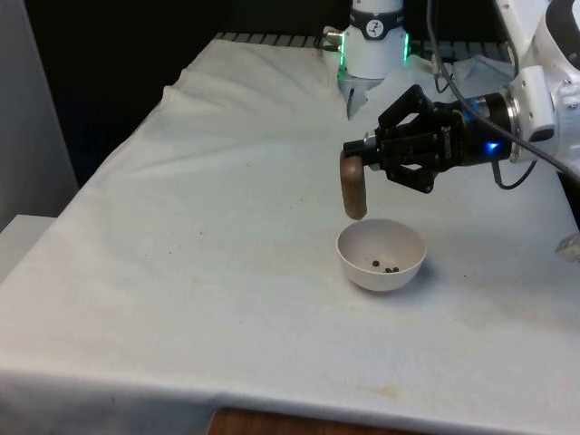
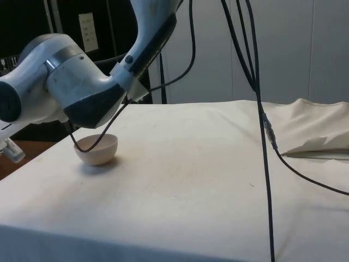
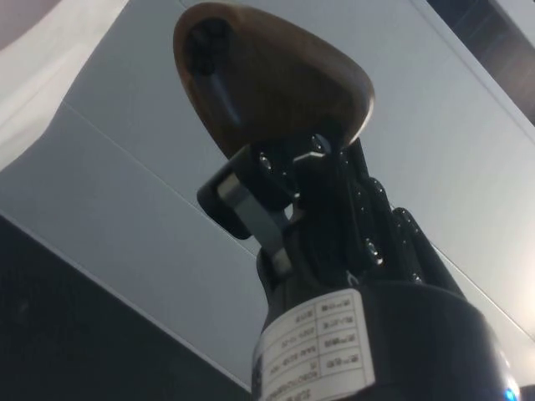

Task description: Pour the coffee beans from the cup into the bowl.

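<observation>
- From the side view I lose a little of the pale round bowl (image 2: 97, 150) behind a black cable.
- In the front view I can't count the small dark coffee beans (image 1: 388, 268).
- In the wrist view the black two-finger gripper (image 3: 288, 180) covers the brown wooden cup's (image 3: 267, 79) near side.

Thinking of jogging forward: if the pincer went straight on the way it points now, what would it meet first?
The pincer points sideways toward the front view's left, above the bowl, holding the brown cup. Beyond the cup the way looks free over the cloth, though depth is uncertain.
</observation>
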`<control>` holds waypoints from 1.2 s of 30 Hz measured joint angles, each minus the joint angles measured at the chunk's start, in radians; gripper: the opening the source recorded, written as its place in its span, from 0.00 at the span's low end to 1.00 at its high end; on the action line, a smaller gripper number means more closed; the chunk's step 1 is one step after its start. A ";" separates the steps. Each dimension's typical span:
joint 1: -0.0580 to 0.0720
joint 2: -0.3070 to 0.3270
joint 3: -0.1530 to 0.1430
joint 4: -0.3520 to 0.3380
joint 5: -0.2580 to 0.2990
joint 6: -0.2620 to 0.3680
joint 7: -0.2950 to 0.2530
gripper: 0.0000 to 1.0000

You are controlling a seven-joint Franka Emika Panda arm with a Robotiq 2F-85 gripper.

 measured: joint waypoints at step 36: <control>0.017 0.020 0.051 -0.003 -0.120 -0.119 0.000 0.12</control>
